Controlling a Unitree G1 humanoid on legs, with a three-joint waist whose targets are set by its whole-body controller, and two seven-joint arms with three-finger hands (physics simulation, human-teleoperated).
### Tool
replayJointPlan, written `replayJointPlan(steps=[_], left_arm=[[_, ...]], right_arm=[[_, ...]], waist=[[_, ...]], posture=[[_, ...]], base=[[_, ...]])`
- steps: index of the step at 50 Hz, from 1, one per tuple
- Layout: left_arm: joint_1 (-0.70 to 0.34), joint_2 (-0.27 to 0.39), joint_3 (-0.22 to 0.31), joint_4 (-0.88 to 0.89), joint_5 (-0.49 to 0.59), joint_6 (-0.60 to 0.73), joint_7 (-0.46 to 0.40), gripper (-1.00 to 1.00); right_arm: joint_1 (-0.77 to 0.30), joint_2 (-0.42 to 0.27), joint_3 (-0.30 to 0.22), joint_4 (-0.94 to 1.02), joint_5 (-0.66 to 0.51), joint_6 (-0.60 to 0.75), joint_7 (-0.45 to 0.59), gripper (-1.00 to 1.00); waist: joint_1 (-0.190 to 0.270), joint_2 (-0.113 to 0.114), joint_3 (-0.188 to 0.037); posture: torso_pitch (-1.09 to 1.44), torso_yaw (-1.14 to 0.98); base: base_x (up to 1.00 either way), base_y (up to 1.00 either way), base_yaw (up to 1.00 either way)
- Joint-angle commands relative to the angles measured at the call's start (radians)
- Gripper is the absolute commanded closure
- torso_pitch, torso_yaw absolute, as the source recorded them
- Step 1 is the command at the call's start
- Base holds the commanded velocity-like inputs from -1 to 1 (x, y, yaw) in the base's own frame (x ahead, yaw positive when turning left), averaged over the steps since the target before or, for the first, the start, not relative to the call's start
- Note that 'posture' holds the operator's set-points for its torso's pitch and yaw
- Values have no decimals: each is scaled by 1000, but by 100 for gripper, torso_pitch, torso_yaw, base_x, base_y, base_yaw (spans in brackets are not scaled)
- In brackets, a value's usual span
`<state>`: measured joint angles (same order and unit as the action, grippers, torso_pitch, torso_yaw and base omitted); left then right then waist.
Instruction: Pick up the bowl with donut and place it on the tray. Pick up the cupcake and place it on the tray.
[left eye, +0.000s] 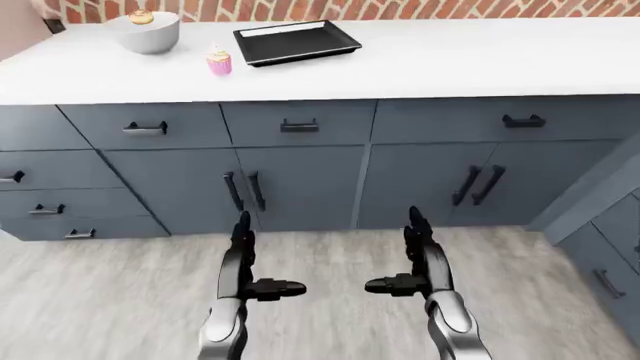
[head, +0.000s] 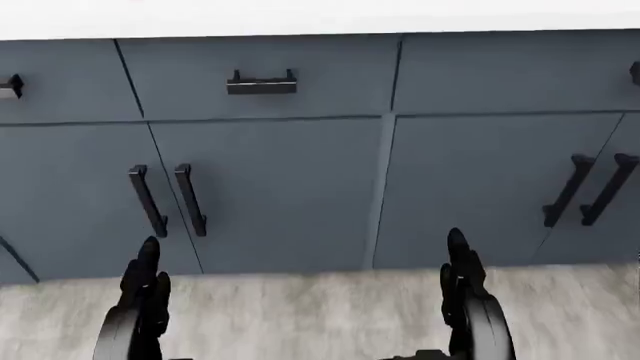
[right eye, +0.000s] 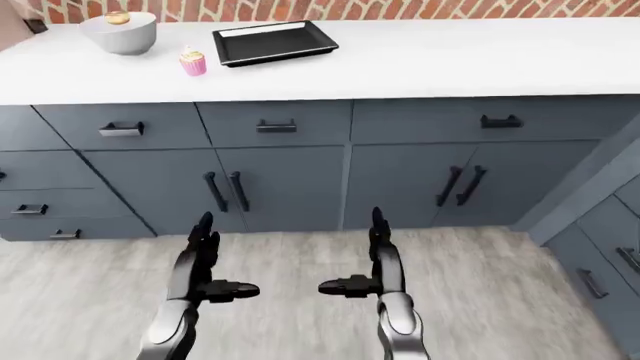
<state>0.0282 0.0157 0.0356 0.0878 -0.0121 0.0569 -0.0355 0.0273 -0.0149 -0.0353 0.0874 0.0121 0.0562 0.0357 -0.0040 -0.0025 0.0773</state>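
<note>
bowl with donut (left eye: 148, 31) sits far upper left on the bench (left eye: 450, 60), cupcake (left eye: 219, 61) between it and tray (left eye: 296, 41); left robot hand (left eye: 250, 259) nearer, right robot hand (left eye: 415, 259) likewise released, empty.

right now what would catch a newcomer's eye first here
The black tray on the white counter, top of the left-eye view, with the pink cupcake and the bowl holding a donut to its left. Below, both hands, left and right, hang open over the floor, empty.
</note>
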Motion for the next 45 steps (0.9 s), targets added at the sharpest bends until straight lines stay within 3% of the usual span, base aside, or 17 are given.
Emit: replayJointPlan(steps=[1, 3, 5, 7, 8, 15, 21, 27, 31, 32, 34, 36, 38, 42, 45], left_arm=[[-19, 5, -7, -164, 5, -12, 0, -100], [-23, 5, -2, -184, 5, 10, 3, -100], [-18, 3, -4, -202, 8, 19, 3, -100], [-16, 1, -7, -209, 14, 23, 4, -100], [-13, 0, -10, -223, 14, 33, 3, -100], [-30, 5, -9, -330, 22, 138, -2, -100], [-118, 29, 21, -533, 16, 381, -13, -100], [-249, 62, 68, -789, -9, 703, -12, -100], [-318, 86, 89, -858, -31, 811, -4, -100], [-328, 93, 97, -883, -37, 840, -2, -100], [-347, 105, 123, -927, -55, 894, -1, -100], [-356, 116, 140, -953, -69, 922, 3, -100], [-361, 123, 144, -953, -76, 925, 6, -100], [-357, 126, 147, -954, -88, 925, 15, -100], [-354, 132, 163, -951, -101, 921, 15, -100]], right_arm=[[-26, -5, -2, -83, 1, -62, 1, -100], [-26, -6, -3, -88, -2, -60, -1, -100], [-29, -7, -5, -84, -4, -62, 0, -100], [-32, -7, -5, -91, -5, -56, -1, -100], [-31, -7, -4, -102, -6, -49, -2, -100], [-58, -11, -12, -174, -3, 27, -9, -100], [-116, -28, -42, -389, 22, 238, -25, -100], [-193, -39, -67, -638, 73, 478, -56, -100], [-223, -47, -46, -754, 66, 570, -78, -100], [-224, -45, -42, -768, 64, 578, -77, -100], [-230, -44, -36, -774, 55, 582, -75, -100], [-235, -40, -36, -790, 56, 596, -76, -100], [-233, -36, -35, -799, 58, 601, -76, -100], [-228, -34, -39, -819, 74, 612, -74, -100], [-238, -37, -44, -841, 85, 635, -74, -100]], waist=[[-2, -8, -1], [6, 0, -63], [4, -8, -18], [6, -9, -68], [7, -8, -74], [8, -4, -83], [9, -4, -91], [9, -4, -93], [10, -3, -87], [8, 6, -101], [3, -13, -75], [2, -49, -71], [-3, -54, -76], [-10, -25, -57], [-16, 17, -54]], posture=[[0, 0], [0, 0], [0, 0], [0, 0], [0, 0], [0, 0], [0, 0], [0, 0], [0, 0], [0, 0], [0, 0], [0, 0], [0, 0], [0, 0], [0, 0]], base=[[0, 0, 0], [0, 0, 0], [0, 0, 0], [0, 0, 0], [0, 0, 0], [0, 0, 0], [0, 0, 0], [0, 0, 0], [0, 0, 0], [0, 23, 0], [0, 34, 0], [0, 71, 0], [0, 75, 0], [0, 75, 0], [0, 75, 0]])
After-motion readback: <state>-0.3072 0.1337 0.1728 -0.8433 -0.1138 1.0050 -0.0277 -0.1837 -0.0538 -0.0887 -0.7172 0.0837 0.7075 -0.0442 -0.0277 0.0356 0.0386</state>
